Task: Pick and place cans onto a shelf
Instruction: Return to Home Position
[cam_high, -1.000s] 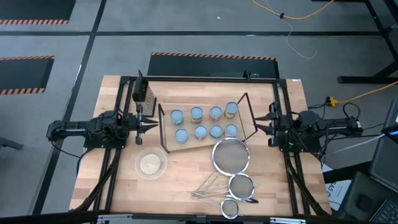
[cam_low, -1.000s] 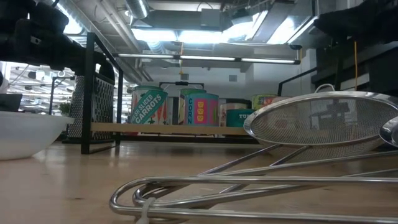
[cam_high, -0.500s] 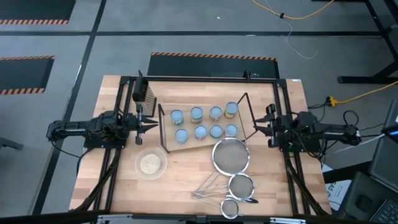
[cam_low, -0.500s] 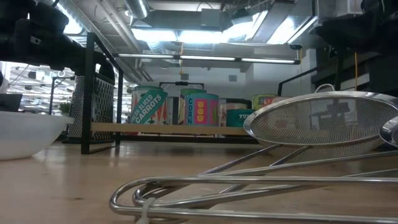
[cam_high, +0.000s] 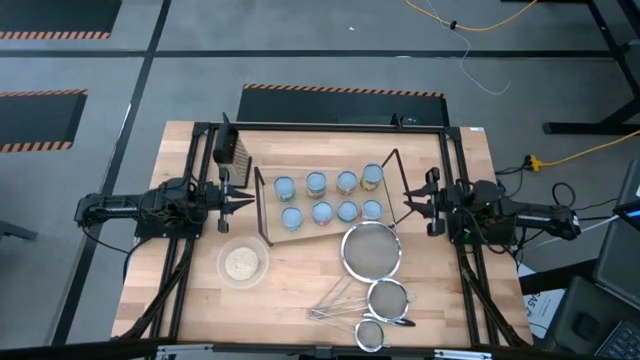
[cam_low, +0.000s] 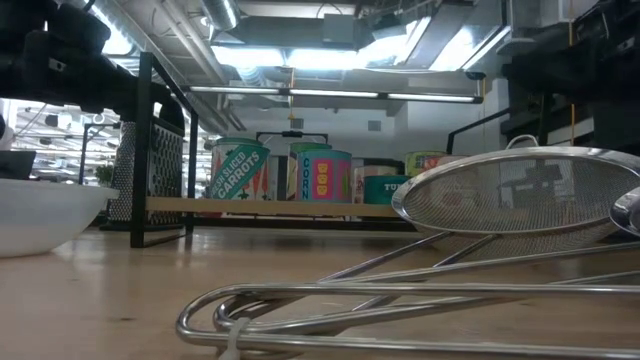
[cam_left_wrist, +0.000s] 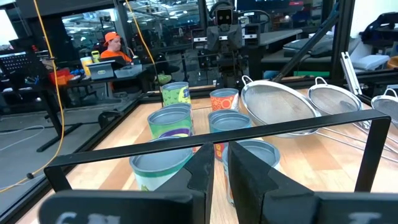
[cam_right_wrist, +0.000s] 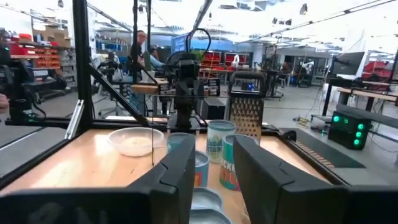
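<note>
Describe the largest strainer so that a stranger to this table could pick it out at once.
From above, find the shelf loaded with cans at the middle of the table. By its right end starts a line of three round mesh strainers. The largest strainer lies nearest the shelf, clearly wider than the other two.

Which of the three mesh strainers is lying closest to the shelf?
The largest strainer, right by the near edge of the shelf; the medium strainer and small strainer lie farther from it.
</note>
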